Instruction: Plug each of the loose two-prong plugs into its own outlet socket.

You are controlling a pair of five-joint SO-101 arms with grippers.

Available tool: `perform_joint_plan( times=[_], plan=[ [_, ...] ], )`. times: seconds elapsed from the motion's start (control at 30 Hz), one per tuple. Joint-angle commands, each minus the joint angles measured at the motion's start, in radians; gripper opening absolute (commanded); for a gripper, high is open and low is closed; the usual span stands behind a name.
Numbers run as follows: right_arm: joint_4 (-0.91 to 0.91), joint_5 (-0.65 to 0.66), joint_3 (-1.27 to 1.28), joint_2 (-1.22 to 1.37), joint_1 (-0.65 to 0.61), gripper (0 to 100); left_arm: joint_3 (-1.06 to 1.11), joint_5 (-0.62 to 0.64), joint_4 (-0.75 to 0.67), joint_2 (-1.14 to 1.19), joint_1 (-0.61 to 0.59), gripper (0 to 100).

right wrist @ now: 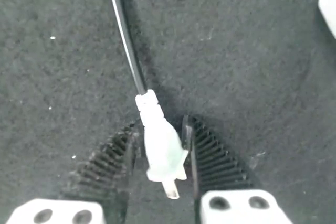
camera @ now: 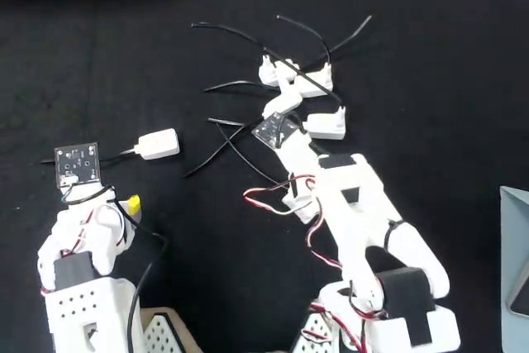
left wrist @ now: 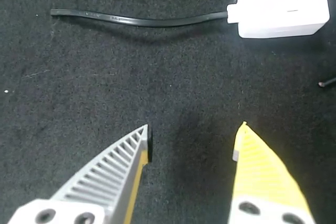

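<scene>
Presently, right tool (right wrist: pixel 160 127) pinches a white two-prong plug (right wrist: pixel 161 153); left tool (left wrist: pixel 194 126) hangs spread.
Plug's long axis runs in line with the tool, prongs toward the wrist. The white rectangular socket block (left wrist: pixel 281 8) lies on the black table (left wrist: pixel 79 87) near the left tool's yellow finger (left wrist: pixel 262 177), both slots vacant; that arm is nearer it.

Robotics lab: two small arms (camera: pixel 364 229) on a black-clothed table (camera: pixel 91 55).
</scene>
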Motion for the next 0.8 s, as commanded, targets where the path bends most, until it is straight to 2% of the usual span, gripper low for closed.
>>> perform_joint_plan(
  times=[0.0, 0.07, 0.23, 0.4, 0.53, 0.77],
  plan=[
    [0.002, 0.006, -0.007, 0.004, 0.015, 12.0, -0.01, 0.008, -0.018, -0.009, 0.012, 26],
    [0.0, 0.006, -0.007, 0.001, 0.017, 11.3, -0.01, 0.008, -0.018, -0.009, 0.012, 26],
    [0.006, 0.006, -0.053, -0.005, 0.017, 1.2, -0.01, 0.008, -0.018, -0.009, 0.012, 26],
    [0.094, 0.003, -0.114, -0.005, -0.009, 3.1, -0.01, 0.008, -0.018, -0.009, 0.012, 26],
    [0.219, 0.0, -0.174, 0.002, -0.025, 11.3, -0.01, 0.008, -0.018, -0.009, 0.012, 26],
    [0.267, 0.003, -0.199, 0.004, -0.023, 8.8, -0.01, 0.006, -0.018, -0.009, 0.012, 26]
  ],
)
